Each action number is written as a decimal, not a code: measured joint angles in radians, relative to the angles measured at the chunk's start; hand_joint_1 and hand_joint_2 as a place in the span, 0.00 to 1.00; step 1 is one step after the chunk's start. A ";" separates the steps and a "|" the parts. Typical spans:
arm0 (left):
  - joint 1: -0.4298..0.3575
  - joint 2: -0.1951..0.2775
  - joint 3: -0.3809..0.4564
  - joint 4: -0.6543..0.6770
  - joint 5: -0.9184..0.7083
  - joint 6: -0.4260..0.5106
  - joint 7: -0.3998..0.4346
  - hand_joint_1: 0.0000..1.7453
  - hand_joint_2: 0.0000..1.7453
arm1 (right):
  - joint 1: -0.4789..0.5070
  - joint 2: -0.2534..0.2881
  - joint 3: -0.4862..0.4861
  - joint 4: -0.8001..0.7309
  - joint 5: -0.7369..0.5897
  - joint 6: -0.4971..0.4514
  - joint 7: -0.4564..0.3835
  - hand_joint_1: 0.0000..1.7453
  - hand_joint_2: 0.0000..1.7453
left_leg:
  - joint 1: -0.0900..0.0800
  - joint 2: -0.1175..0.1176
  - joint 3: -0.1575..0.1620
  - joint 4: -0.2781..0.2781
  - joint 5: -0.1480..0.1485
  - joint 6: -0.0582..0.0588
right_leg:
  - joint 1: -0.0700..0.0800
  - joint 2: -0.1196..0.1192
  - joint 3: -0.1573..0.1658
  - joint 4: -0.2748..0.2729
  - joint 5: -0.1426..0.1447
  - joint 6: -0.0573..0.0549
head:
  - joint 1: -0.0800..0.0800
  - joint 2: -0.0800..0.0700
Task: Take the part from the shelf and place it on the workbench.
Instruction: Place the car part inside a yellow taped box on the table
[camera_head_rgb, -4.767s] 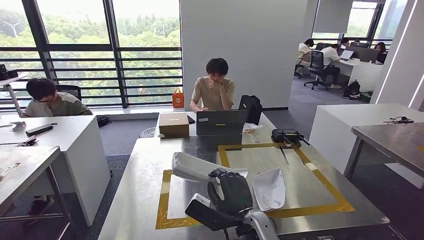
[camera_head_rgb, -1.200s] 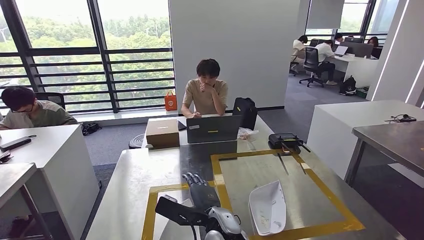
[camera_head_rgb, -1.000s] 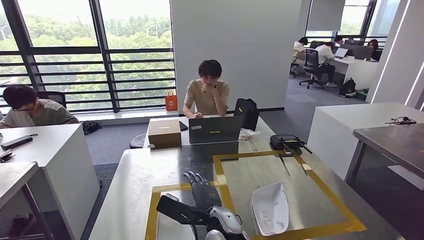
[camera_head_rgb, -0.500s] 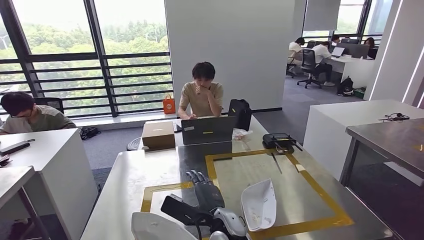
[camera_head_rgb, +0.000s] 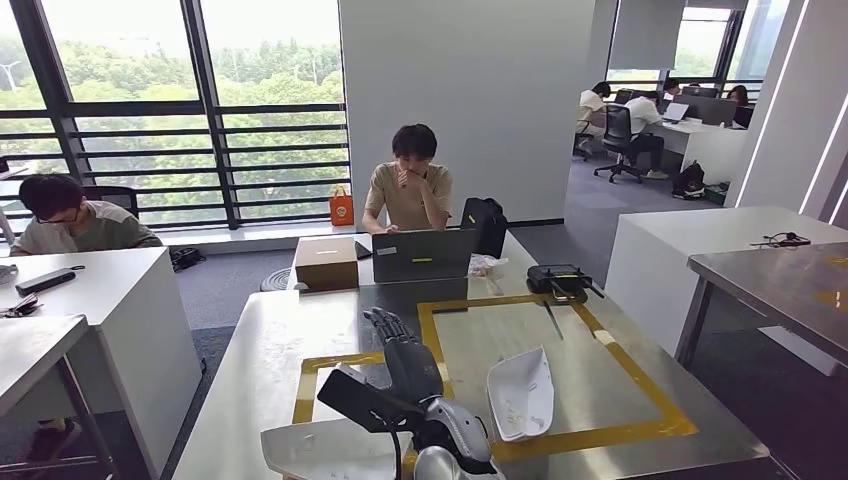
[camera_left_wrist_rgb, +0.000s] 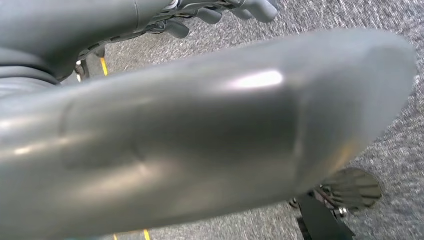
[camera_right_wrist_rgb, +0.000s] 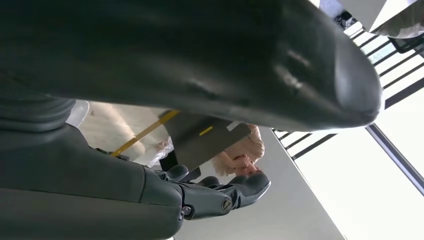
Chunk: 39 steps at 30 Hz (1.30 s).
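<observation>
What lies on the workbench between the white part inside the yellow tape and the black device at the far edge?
In the head view, only bare steel workbench, crossed by the yellow tape, lies between the white part and the black device.

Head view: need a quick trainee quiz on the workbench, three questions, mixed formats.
1. True or false: a white part lies on the workbench inside the larger taped square.
2. What stands beside the laptop at the workbench's far end? A) a cardboard box B) a kettle C) a desk lamp
3. Fill in: the tape marking the squares is ____.

Key: 1 true; 2 A; 3 yellow.
</observation>
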 joint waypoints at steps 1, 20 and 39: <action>0.000 0.000 0.001 0.000 0.000 0.000 -0.001 0.00 0.00 | 0.001 -0.003 -0.001 -0.007 -0.001 0.000 0.000 0.00 0.00 | 0.002 0.002 -0.009 -0.002 0.010 0.008 | -0.001 -0.001 -0.013 0.029 -0.030 0.005 | 0.000 0.000; 0.016 0.000 0.016 0.001 -0.001 0.001 -0.010 0.00 0.00 | 0.086 -0.078 -0.065 -0.305 -0.061 -0.033 -0.007 0.00 0.00 | 0.001 0.003 -0.168 0.233 -0.074 -0.045 | 0.004 -0.007 0.079 -0.040 -0.039 -0.054 | -0.004 0.000; 0.026 -0.002 0.025 0.000 -0.003 0.001 -0.019 0.00 0.00 | 0.209 -0.193 -0.206 -0.557 -0.120 -0.086 -0.013 0.00 0.00 | -0.009 0.002 -0.093 0.005 0.076 0.021 | 0.002 -0.006 0.037 0.160 -0.128 -0.001 | -0.002 0.000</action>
